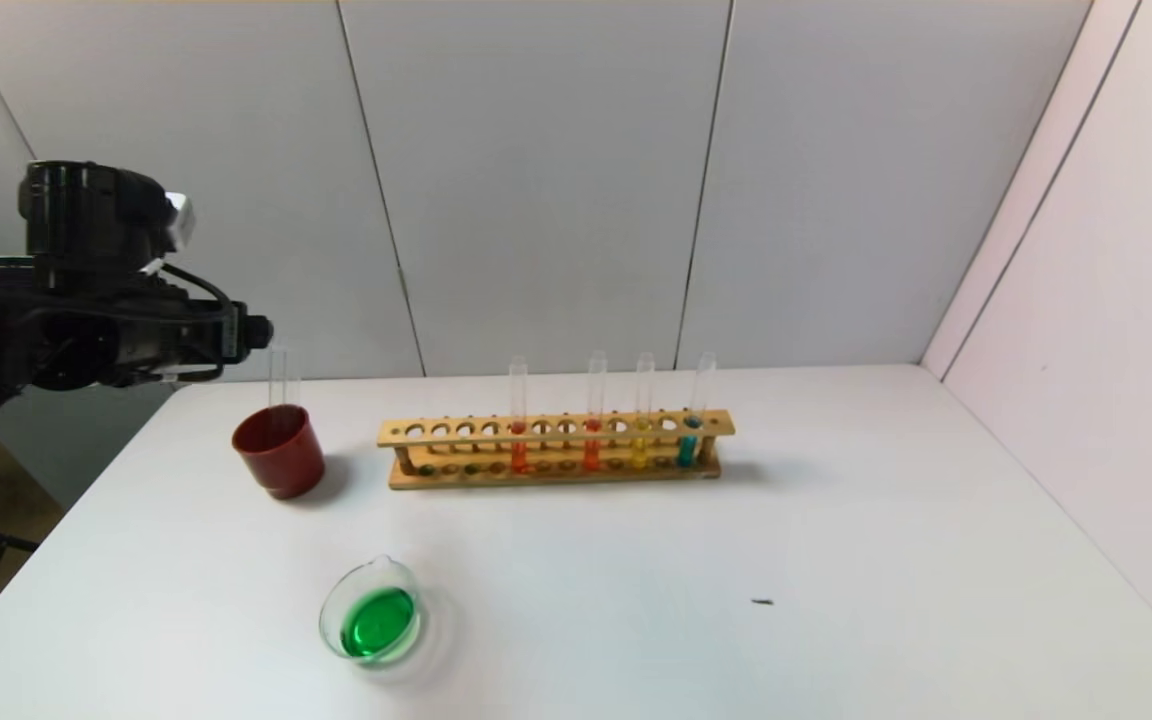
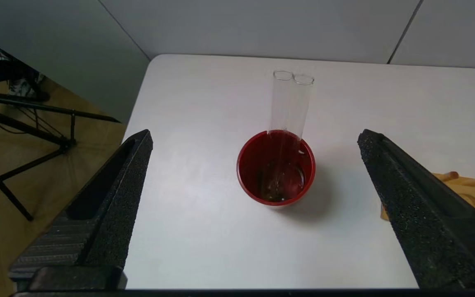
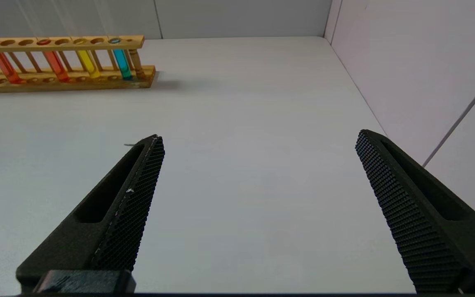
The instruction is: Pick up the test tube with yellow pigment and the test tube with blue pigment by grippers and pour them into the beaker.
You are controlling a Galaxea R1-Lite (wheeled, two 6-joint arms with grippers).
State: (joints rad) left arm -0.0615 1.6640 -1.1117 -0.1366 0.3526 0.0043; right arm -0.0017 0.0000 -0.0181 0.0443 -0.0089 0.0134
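Note:
My left gripper hangs open and empty above the table's far left, over a dark red cup. Two empty clear test tubes lean in that cup, free of the fingers. The beaker stands near the front left and holds green liquid. In the wooden rack stand a tube with yellow liquid and a tube with teal-blue liquid. My right gripper is open over bare table, right of the rack.
Two tubes with orange-red liquid also stand in the rack. A small dark speck lies on the white table. Grey walls close the back and the right side. The table's left edge drops to the floor.

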